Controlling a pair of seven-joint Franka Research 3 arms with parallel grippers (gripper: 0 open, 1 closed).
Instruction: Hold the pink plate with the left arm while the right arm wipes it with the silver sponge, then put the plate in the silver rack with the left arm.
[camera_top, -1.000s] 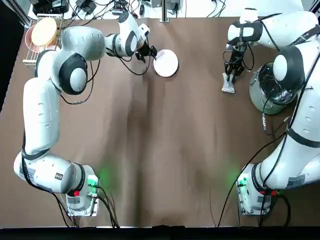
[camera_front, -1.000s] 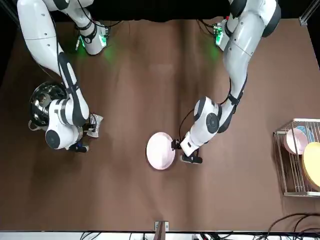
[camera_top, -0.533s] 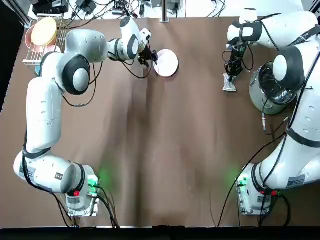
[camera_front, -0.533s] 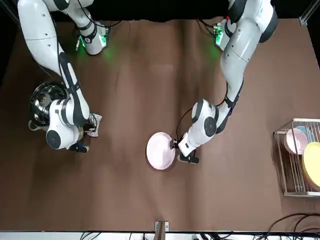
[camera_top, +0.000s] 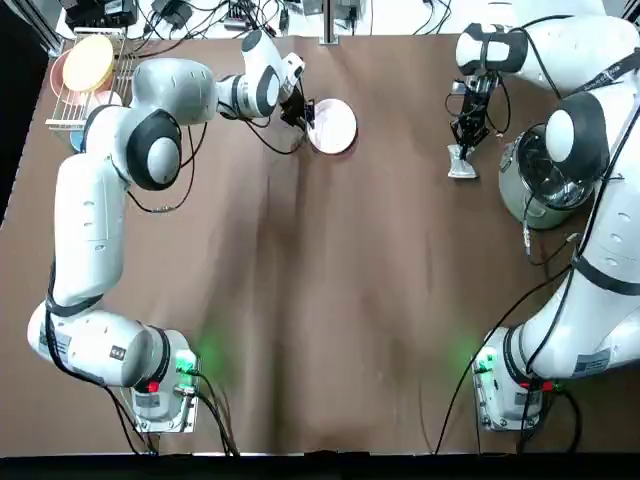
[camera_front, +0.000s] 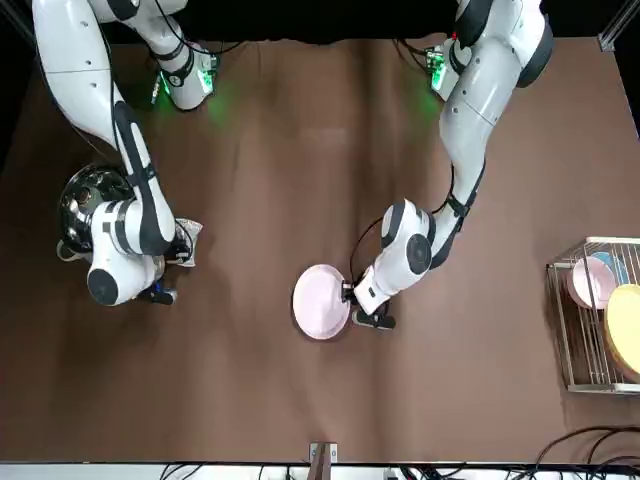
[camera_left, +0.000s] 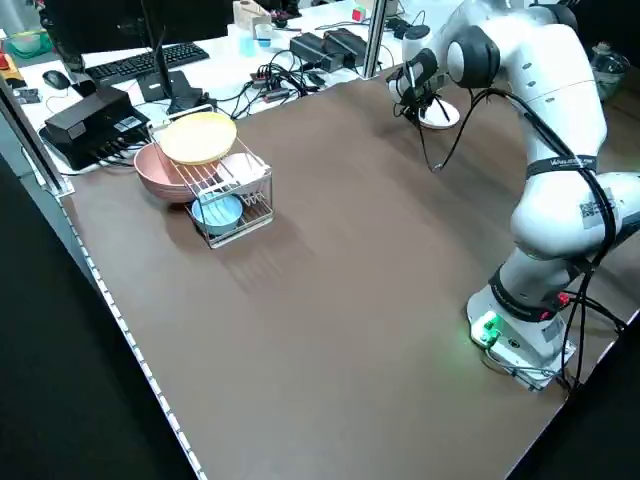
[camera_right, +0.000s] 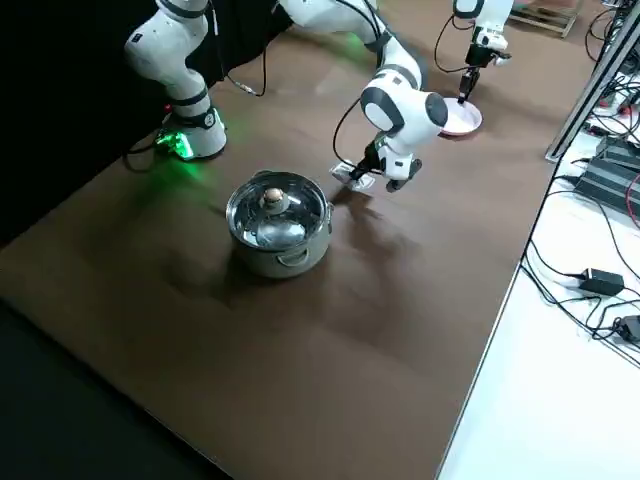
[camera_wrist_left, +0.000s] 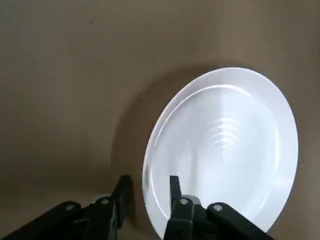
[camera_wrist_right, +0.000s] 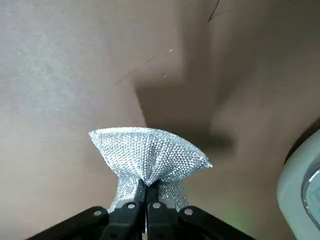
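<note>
The pink plate (camera_top: 333, 125) lies near the table's far edge, also seen from across the table (camera_front: 320, 302). My left gripper (camera_top: 305, 112) is at its rim on the rack side. In the left wrist view the gripper (camera_wrist_left: 148, 189) is open, one finger on each side of the plate (camera_wrist_left: 225, 150) rim, with a gap left. My right gripper (camera_top: 466, 142) is shut on the silver sponge (camera_top: 461, 166), beside the pot. The right wrist view shows the sponge (camera_wrist_right: 150, 157) pinched at one end and fanning out above the table.
The silver rack (camera_top: 70, 100) stands at the far left corner with a yellow plate (camera_top: 88, 60), a salmon dish and a blue dish in it. A steel pot (camera_top: 545, 175) with a glass lid stands at the right, close to the right arm. Cables lie beyond the far edge.
My left gripper has closed in on the plate's rim. The right gripper has shifted slightly toward the far edge with the sponge in it.
</note>
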